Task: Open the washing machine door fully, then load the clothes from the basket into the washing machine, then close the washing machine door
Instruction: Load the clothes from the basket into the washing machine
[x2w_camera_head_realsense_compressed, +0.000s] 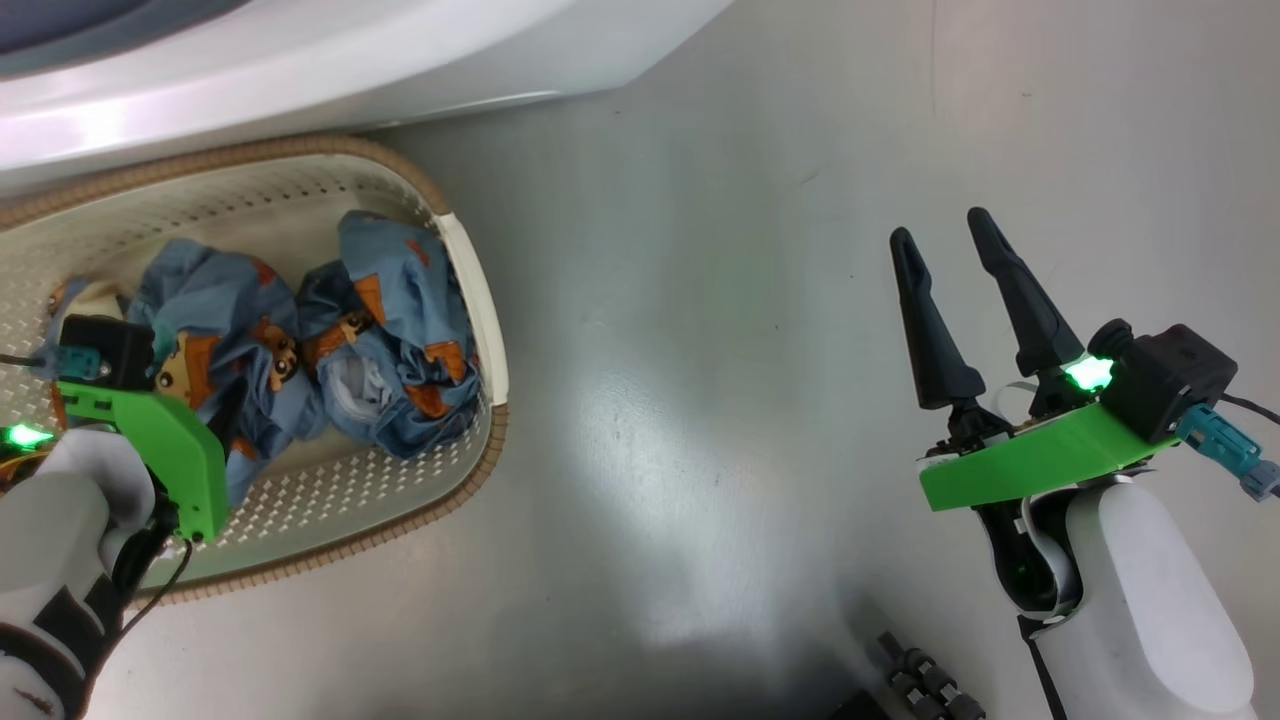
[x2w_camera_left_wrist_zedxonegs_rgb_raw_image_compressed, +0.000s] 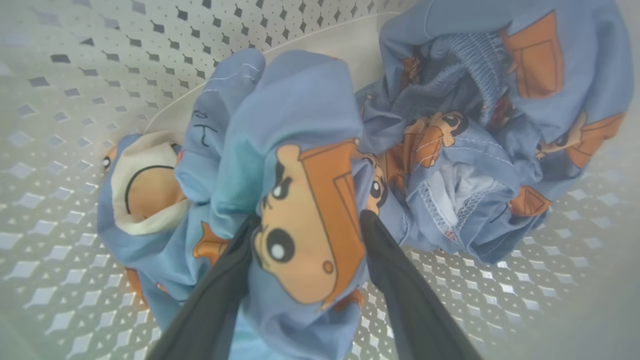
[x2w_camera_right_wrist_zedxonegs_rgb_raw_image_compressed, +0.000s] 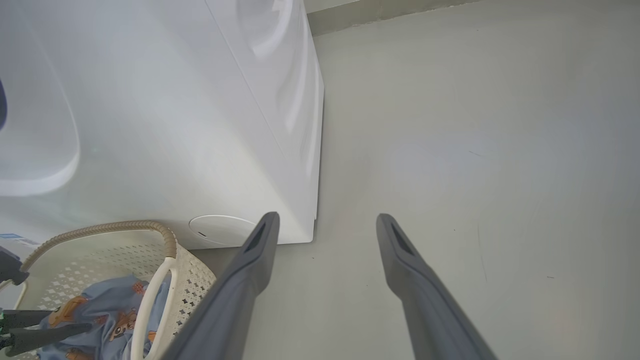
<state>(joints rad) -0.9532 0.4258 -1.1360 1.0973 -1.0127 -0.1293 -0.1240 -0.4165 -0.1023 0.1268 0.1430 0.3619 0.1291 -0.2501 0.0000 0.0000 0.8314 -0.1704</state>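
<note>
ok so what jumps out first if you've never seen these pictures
The eye goes to the blue cartoon-print clothes bunched in the cream basket by the white washing machine, at the head view's left. The left pincer is down among them, its open dark fingers straddling a fold. The right pincer hangs open over the grey floor at the right.
</note>
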